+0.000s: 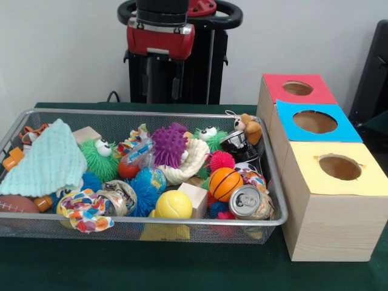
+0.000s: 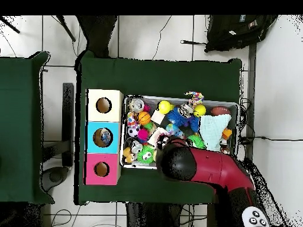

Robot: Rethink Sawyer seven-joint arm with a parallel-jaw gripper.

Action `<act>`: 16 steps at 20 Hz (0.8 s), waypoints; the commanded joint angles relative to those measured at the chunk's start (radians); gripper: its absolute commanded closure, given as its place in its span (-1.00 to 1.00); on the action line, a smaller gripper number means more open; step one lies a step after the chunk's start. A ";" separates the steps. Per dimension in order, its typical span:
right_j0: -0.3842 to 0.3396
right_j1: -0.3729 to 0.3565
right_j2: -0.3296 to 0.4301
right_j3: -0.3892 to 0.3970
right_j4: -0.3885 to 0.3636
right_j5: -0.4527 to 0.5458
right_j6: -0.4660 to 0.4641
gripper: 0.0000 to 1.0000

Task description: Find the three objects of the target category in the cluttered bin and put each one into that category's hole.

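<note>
Arm (image 1: 160,30) raised behind wire bin (image 1: 276,200), toys heaped inside, gripper visible

Tabletop (image 1: 121,270) dark green cloth. Directly on it: wire mesh bin (image 1: 276,200), full of toys, and wooden box (image 1: 330,221) with three holed tops, yellow (image 1: 315,176), blue (image 1: 291,124), red (image 1: 273,88). Box touching or just beside bin's side. Claw itself visible; arm's red-black end (image 1: 160,36) up at bin's far edge, bin under and in front of it. In overhead view arm (image 2: 201,168) covers bin edge; box off to one side of it.
</note>
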 commanded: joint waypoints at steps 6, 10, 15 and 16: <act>-0.033 0.153 0.056 -0.081 -0.035 -0.065 0.043 -1.00; -0.040 0.179 0.062 -0.120 -0.026 -0.038 0.032 -1.00; -0.026 0.199 0.057 -0.153 -0.020 -0.048 0.047 -1.00; -0.023 0.200 0.056 -0.155 -0.019 -0.049 0.050 -1.00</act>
